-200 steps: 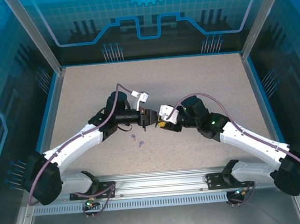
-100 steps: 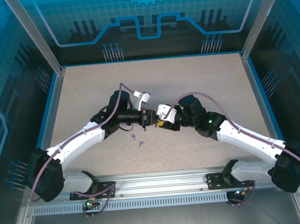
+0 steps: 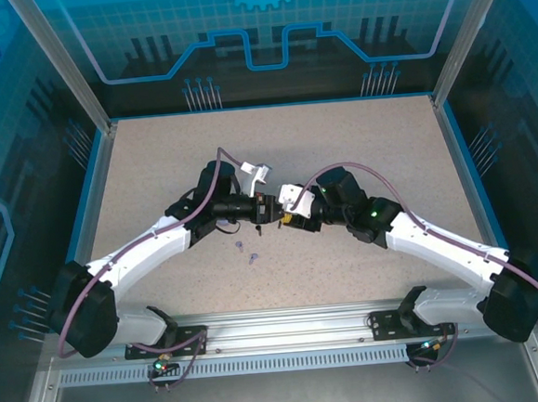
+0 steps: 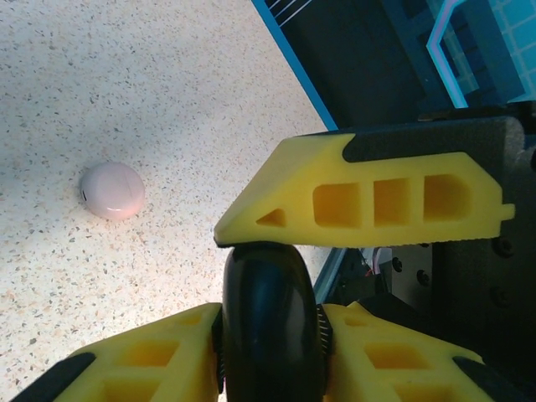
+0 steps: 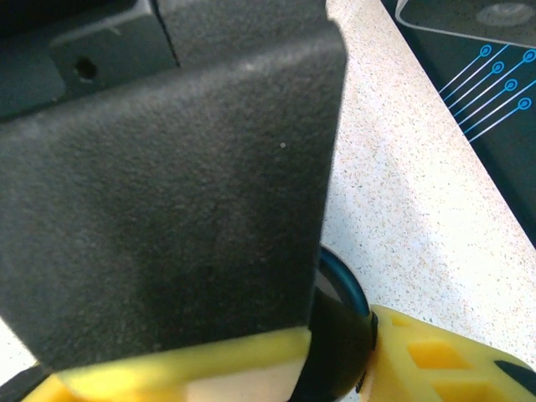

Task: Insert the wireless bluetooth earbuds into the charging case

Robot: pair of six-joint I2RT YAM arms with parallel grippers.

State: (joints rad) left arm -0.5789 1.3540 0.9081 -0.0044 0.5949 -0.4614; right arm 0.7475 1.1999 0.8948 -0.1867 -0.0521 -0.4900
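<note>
**Black charging case** (image 4: 268, 327): round, held edge-on above the tabletop (image 3: 367, 147).

**Left claw** (image 3: 266, 210): clenched on the black charging case, with yellow fingers (image 4: 159, 360) against both flat faces.

**Right claw** (image 3: 287, 216): one finger (image 4: 360, 201) touches the case's rim. Whether it grips cannot be told.

**Nearer lilac earbud** (image 3: 239, 246) and **farther lilac earbud** (image 3: 252, 257): loose on the tabletop near the black charging case, toward the left arm's base.

**Pink case** (image 4: 112, 191): closed, on the tabletop, apart from the black charging case.

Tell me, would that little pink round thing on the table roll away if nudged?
The pink case looks domed and smooth, so it would probably slide or spin rather than roll when pushed. Its glossy shell may be slippery to pinch.
</note>
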